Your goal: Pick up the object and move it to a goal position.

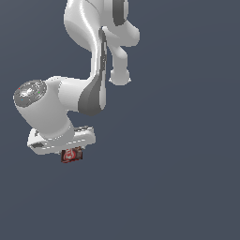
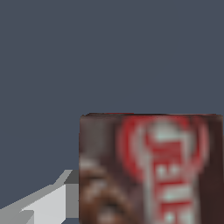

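The object, a small dark red-brown box (image 1: pixel 72 155) with a white and red label, sits directly under the white hand of my gripper (image 1: pixel 71 150) in the exterior view's lower left. In the wrist view the box (image 2: pixel 148 170) is very close and fills the lower part of the picture. One light grey finger (image 2: pixel 52 201) lies against its side, and the other finger is hidden behind the box. The gripper is shut on the box. No goal marker shows in either view.
The white arm (image 1: pixel 89 56) reaches down from the top of the exterior view. Around it there is only a plain dark blue-grey surface (image 1: pixel 178 178), with no other objects or edges in sight.
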You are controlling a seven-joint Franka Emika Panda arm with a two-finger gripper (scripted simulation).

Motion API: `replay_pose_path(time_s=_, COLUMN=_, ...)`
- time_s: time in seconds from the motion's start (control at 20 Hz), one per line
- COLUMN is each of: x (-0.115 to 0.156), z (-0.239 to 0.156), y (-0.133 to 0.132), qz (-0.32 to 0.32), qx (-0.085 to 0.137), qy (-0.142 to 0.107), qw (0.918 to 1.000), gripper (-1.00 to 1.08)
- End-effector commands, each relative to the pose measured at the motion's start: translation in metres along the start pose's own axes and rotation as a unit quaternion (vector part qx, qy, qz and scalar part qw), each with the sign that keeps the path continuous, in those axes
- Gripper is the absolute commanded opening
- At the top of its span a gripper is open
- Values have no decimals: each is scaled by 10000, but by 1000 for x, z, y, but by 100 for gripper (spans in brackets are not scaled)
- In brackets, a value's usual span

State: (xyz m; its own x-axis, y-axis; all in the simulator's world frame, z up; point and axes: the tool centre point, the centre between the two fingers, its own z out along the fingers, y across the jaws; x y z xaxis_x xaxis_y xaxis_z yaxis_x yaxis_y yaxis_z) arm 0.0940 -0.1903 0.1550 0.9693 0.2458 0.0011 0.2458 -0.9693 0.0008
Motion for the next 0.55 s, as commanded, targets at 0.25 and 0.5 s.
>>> replay_pose_path(time_s=0.25, x=-5, z=-22, y=29, qz=-9, qx=6, qy=-5, qw=10000, gripper=-100)
replay_pose_path(time_s=0.5, x=-5, z=-23, y=30, qz=-10, qx=3, qy=-6, qw=10000, gripper=-100)
